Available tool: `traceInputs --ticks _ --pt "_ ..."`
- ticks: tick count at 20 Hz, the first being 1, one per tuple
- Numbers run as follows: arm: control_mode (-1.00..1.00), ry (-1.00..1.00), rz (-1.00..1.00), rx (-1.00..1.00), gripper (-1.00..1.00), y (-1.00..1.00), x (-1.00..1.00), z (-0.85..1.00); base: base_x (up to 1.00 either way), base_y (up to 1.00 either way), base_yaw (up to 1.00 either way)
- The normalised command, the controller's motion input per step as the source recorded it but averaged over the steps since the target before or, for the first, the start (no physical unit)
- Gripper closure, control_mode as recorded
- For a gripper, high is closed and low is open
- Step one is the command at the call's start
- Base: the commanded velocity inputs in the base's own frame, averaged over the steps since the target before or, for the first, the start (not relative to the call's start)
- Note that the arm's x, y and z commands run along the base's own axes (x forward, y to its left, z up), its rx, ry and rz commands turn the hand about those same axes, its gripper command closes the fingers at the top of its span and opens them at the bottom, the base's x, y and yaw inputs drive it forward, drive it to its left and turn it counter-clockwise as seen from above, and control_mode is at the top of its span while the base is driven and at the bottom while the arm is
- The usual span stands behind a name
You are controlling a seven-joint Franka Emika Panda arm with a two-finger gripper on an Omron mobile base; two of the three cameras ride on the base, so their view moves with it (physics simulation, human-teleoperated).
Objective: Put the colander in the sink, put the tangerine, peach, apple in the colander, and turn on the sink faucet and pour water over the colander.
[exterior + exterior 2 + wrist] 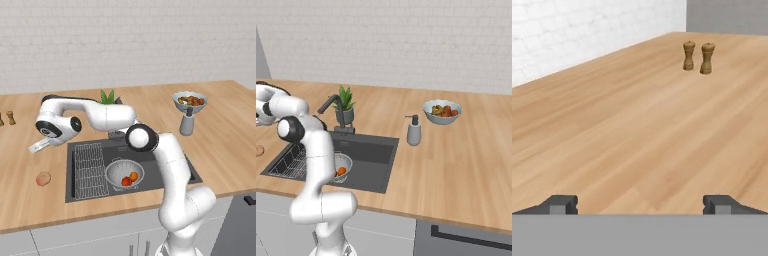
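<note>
A wooden counter (220, 145) carries a dark sink (165, 186) where the colander (118, 171) holds the apple (126, 181) and tangerine (134, 176). The peach (43, 178) lies left of it. The gripper (640, 204), fingers spread and empty, faces two wooden grinders (697, 56). No writing is legible.

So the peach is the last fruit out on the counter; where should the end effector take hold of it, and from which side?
The peach sits alone on bare counter left of the sink. It is round, so probably grip across its widest middle, coming straight down from above with the end effector open wide.
</note>
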Motion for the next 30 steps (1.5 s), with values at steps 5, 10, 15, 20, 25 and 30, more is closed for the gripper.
traceInputs --ticks 5,10,15,20,25,30 --pt "-1.0 0.25 -0.15 -0.31 -1.0 1.0 -0.03 -0.07 0.0 0.0 0.0" --pt "-1.0 0.29 -0.17 -0.23 -1.0 0.86 -0.22 0.07 0.0 0.0 0.0" --pt "-1.0 0.38 -0.15 -0.17 -1.0 0.57 -0.26 0.09 0.0 0.0 0.0" --pt "-1.0 0.23 -0.18 -0.14 -1.0 0.03 -0.22 0.17 0.0 0.0 0.0" --pt "-1.0 0.05 -0.05 -0.08 -1.0 -0.01 -0.1 0.2 0.0 0.0 0.0" --pt "-1.0 0.0 0.0 0.0 -1.0 0.0 0.0 0.03 0.0 0.0 0.0"
